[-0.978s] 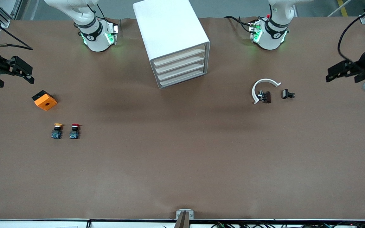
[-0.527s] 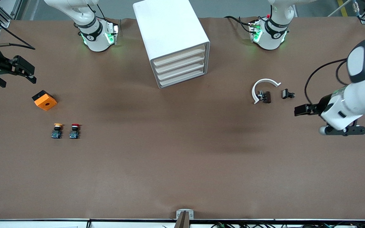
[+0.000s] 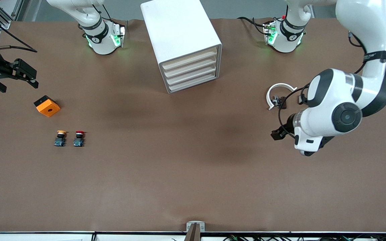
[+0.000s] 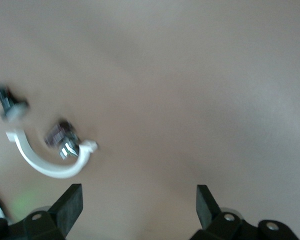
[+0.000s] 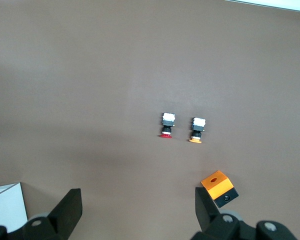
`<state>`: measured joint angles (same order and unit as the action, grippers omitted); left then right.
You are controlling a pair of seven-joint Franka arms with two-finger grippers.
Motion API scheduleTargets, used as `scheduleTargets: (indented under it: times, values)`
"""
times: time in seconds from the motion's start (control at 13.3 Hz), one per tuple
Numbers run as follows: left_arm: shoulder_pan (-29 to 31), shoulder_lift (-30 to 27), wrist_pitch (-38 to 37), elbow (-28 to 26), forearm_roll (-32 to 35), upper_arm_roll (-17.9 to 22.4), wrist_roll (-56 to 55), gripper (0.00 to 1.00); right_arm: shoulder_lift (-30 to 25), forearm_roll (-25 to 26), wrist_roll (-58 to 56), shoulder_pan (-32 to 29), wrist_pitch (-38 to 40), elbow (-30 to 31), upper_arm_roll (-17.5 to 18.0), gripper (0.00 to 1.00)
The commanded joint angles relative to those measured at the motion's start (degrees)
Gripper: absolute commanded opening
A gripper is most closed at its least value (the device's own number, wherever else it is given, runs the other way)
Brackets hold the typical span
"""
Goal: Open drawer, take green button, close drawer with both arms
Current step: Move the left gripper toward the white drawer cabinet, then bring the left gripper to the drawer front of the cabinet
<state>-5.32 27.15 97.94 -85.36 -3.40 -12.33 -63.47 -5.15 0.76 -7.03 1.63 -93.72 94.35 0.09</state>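
The white cabinet (image 3: 176, 30) stands at the middle of the table's edge by the robots' bases. Its four pale drawer fronts (image 3: 190, 72) are all pushed in, and I cannot tell which drawer is the task's. The button is hidden from every view. My left gripper (image 3: 276, 134) hangs over bare table, just nearer the front camera than a white ring. In the left wrist view the left gripper (image 4: 138, 207) is open and holds nothing. My right gripper (image 3: 23, 76) hovers at the right arm's end of the table, above an orange block; the right gripper (image 5: 138, 210) is also open and empty.
An orange block (image 3: 47, 106) lies near the right gripper. Nearer the front camera stand a yellow-orange-capped button (image 3: 60, 138) and a red-capped button (image 3: 78, 138). The white ring (image 3: 278, 89) with a small dark part (image 3: 280, 101) lies toward the left arm's end.
The left arm has swung in from the table's end to over the table beside the white ring, and now covers the small black part there. The right gripper has barely moved.
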Motion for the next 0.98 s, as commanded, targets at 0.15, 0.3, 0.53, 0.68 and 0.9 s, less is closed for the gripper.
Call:
scheduleTargets:
  times: [0.15, 0.3, 0.53, 0.68, 0.9]
  values:
    - [-1.18, 3.26, -0.38, 2.39, -8.36, -0.07, -23.68, 1.00, -0.30, 0.04, -0.35, 0.65, 0.29, -0.31, -0.18, 1.00]
    - [-1.18, 4.22, -0.47, 2.39, -11.44, -0.15, -27.30, 1.00, -0.30, 0.04, -0.35, 0.56, 0.21, -0.31, -0.18, 1.00]
    - [-1.27, 5.37, -1.69, 2.30, -16.38, -0.15, -31.17, 1.00, -0.21, 0.04, -0.35, 0.65, 0.21, -0.48, -0.18, 1.00]
    - [-1.71, 5.28, -2.31, 2.39, -18.04, -0.15, -36.00, 1.00, -0.21, 0.04, -0.35, 0.65, 0.29, -0.48, -0.18, 1.00]
    - [-2.15, 6.07, -3.63, 2.21, -20.68, -0.15, -37.07, 1.00, -0.13, 0.04, -0.35, 0.65, 0.21, -0.48, -0.18, 1.00]
